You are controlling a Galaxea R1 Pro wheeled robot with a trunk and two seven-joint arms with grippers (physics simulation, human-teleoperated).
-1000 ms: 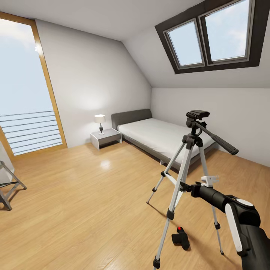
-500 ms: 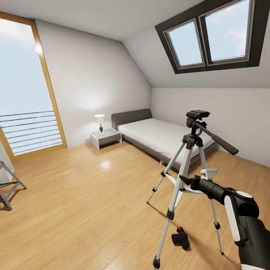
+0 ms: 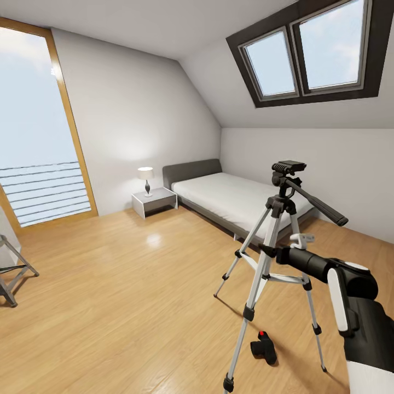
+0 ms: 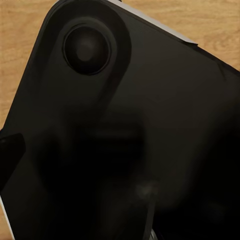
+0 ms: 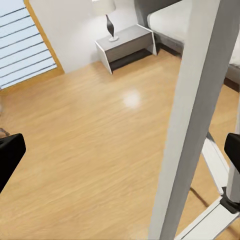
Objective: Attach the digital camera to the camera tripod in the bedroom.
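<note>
Bedroom: an attic room with a sloped white ceiling, a dark-framed skylight (image 3: pixel 312 52) at 1 o'clock in the head view, and a light wood floor (image 3: pixel 126 295).
Camera tripod (image 3: pixel 273 257): stands upright at 4 o'clock in the head view, silver legs spread on the floor, black head and long pan handle on top, nothing mounted on it.
Digital camera (image 3: pixel 264 348): lies on the floor between the tripod's feet, at 5 o'clock, red button up, apart from both arms.
Right gripper (image 3: pixel 269 253): reaches in from 4 o'clock and sits against the tripod's front leg; in the right wrist view its two dark fingertips (image 5: pixel 10 157) stand wide apart, spread and grasping nothing, with the silver leg (image 5: pixel 192 120) between them.
Left gripper: cannot tell; the left wrist view is dark robot casing (image 4: pixel 125 130).
Background: grey-framed bed (image 3: pixel 235 200), nightstand (image 3: pixel 155 201) with lamp (image 3: pixel 146 179) at 9 o'clock, tall window (image 3: pixel 33 131) at 9 o'clock.
</note>
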